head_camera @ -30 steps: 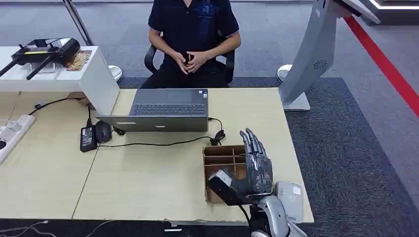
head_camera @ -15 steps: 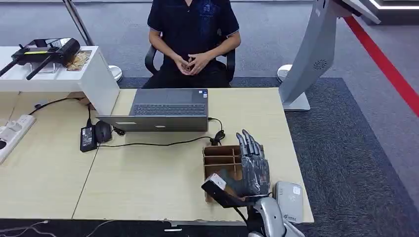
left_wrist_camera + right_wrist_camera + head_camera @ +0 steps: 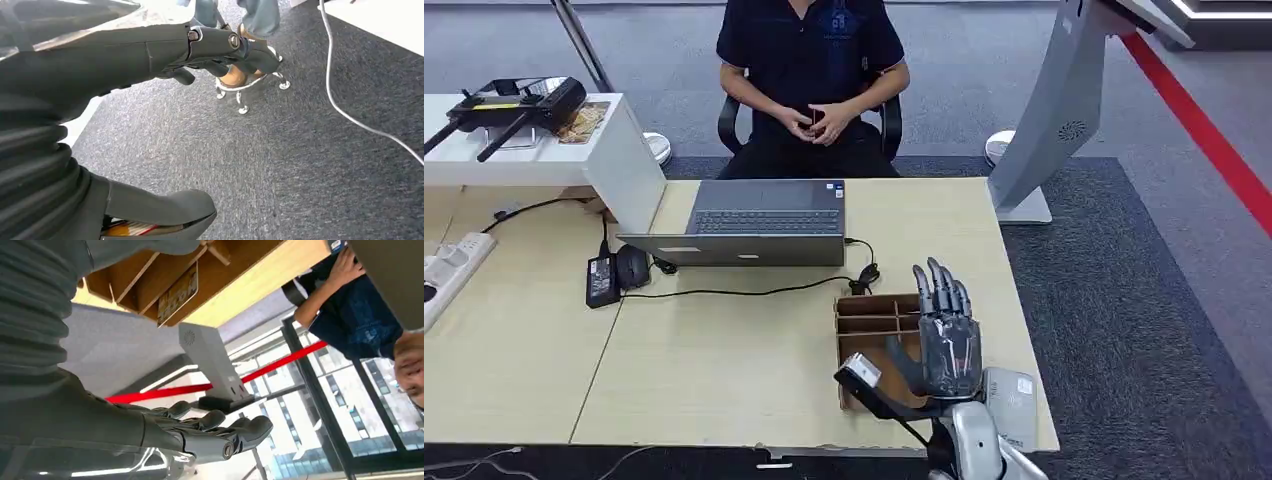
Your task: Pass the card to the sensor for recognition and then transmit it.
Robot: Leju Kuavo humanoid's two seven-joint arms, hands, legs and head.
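One laptop [image 3: 759, 222], one divider box [image 3: 874, 318], one sensor [image 3: 1011, 394], two people [image 3: 809, 70].

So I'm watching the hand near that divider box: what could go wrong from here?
The right hand hangs open over the cardboard organizer; reaching for the card in a narrow slot, its fingers might catch a divider and drag the box. The sensor sits by the table edge, so an arm bump could knock it off.

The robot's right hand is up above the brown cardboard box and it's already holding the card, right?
Not quite. The right hand is above the brown cardboard box, but it holds nothing: the head view shows its fingers straight and apart. In the right wrist view the card is in the box.
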